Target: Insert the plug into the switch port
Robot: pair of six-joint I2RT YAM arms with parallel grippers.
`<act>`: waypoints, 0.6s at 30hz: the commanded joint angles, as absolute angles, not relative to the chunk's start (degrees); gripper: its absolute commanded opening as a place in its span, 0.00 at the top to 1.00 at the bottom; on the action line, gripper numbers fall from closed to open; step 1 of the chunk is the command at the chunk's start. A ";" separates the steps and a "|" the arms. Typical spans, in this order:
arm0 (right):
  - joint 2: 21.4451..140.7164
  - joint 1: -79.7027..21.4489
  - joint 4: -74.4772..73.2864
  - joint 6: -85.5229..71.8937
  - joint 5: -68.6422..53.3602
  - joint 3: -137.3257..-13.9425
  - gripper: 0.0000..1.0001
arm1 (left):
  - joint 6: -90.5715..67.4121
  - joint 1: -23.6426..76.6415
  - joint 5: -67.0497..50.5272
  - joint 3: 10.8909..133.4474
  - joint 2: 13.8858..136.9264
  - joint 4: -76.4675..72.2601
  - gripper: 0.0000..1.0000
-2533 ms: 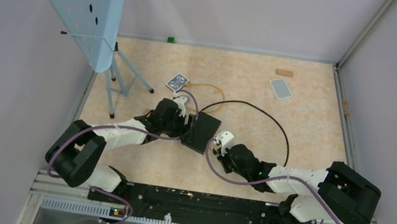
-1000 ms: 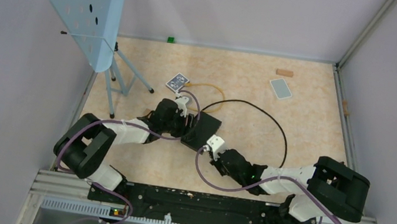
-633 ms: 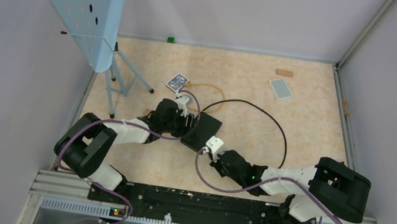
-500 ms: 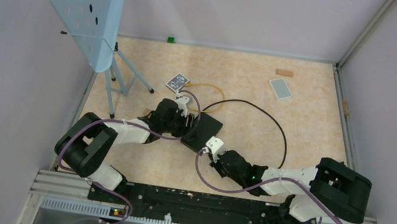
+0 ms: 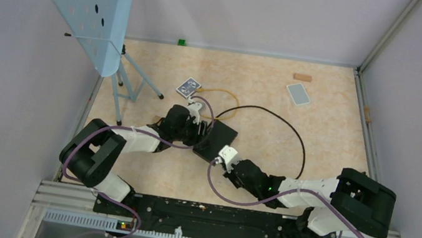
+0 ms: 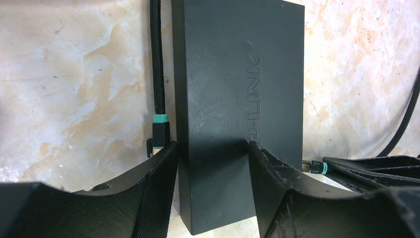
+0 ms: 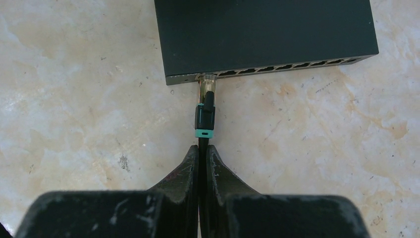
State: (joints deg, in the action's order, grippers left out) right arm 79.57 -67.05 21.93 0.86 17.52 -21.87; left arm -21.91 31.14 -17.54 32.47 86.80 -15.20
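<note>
Tabletop (image 5: pixel 276 84), beige and marbled, lies between lilac walls (image 5: pixel 243 10) and carries the flat matte-black rectangular box (image 5: pixel 218 138); a pale blue perforated stand (image 5: pixel 90 3) rises to the box's left.

Left wrist: the left gripper (image 6: pixel 210 148) is closing on the box.

Right wrist: the right gripper (image 7: pixel 202 148) pinches the black cable (image 7: pixel 202 141) behind the teal-banded plug (image 7: pixel 205 116), whose tip is at the box's end switch port (image 7: pixel 208 77).

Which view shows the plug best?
The right wrist view: the plug sits centred, tip at the end port of the switch. The left wrist view catches its tip, body and teal band at the switch's edge; from above it is too small to make out.
</note>
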 commanded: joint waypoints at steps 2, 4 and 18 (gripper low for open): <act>79.76 -68.11 23.23 3.38 18.31 -24.68 1.00 | -21.30 31.83 -21.17 30.93 89.42 -10.86 0.42; 80.30 -68.13 22.95 4.16 18.07 -24.95 1.00 | -20.95 31.88 -21.43 30.86 89.58 -10.84 0.42; 82.08 -68.05 20.55 10.83 15.68 -28.36 1.00 | -20.21 31.99 -22.04 30.06 89.29 -10.79 0.43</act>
